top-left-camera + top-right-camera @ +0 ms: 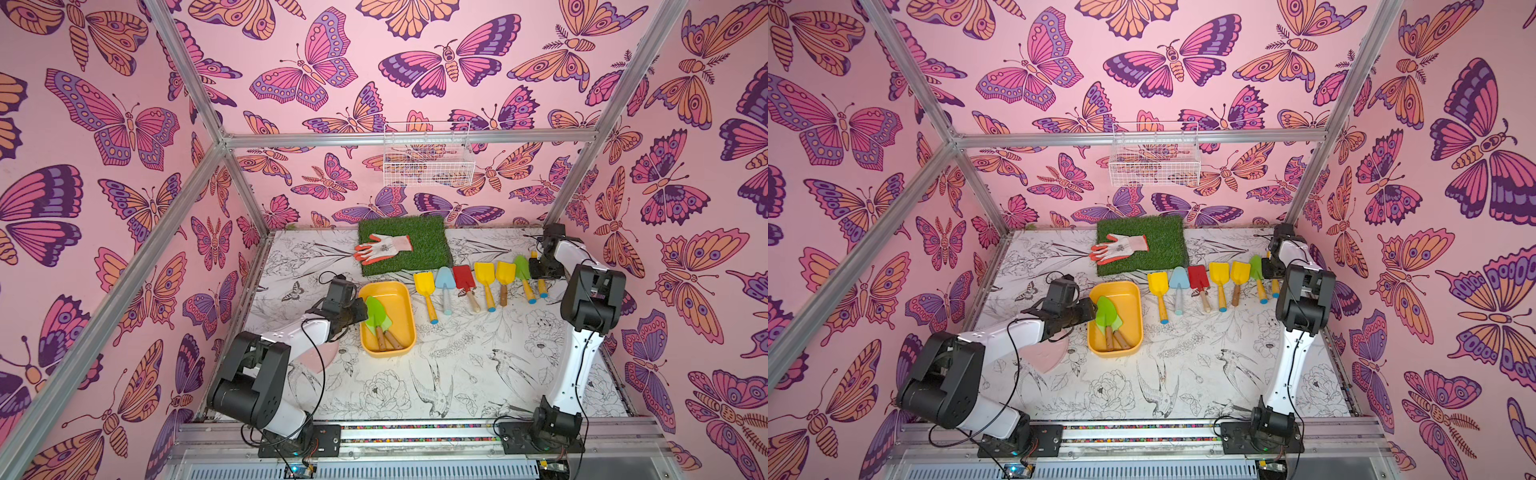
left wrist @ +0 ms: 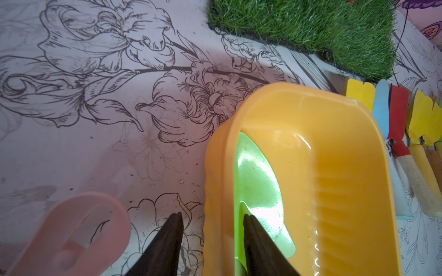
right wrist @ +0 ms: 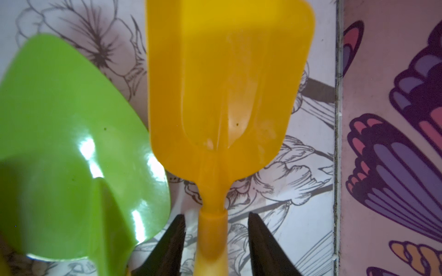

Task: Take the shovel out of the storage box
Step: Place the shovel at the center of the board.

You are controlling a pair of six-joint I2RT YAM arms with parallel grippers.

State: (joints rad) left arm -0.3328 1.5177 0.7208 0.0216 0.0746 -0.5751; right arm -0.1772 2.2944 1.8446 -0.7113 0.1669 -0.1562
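Observation:
The yellow storage box [image 1: 395, 297] [image 1: 1127, 297] lies left of centre on the floral table. Two green shovels [image 1: 376, 313] [image 1: 1106, 316] with wooden handles lie in it, blades toward its left wall. My left gripper [image 1: 361, 316] [image 2: 212, 215] stands astride that wall. One finger is outside with floor showing between it and the wall. The other is inside, over a green blade [image 2: 256, 176]. At the far right, my right gripper [image 1: 539, 274] [image 3: 216, 216] is open around the handle of a yellow shovel [image 3: 227, 83] lying on the table, with a gap on each side.
Several shovels lie in a row [image 1: 473, 278] right of the box; the green one [image 3: 71, 119] is beside the yellow one. A grass mat [image 1: 419, 257] with a glove [image 1: 382, 248] lies behind. A pink plastic piece [image 2: 71, 229] lies under the left arm. A wire basket [image 1: 428, 162] hangs on the back wall.

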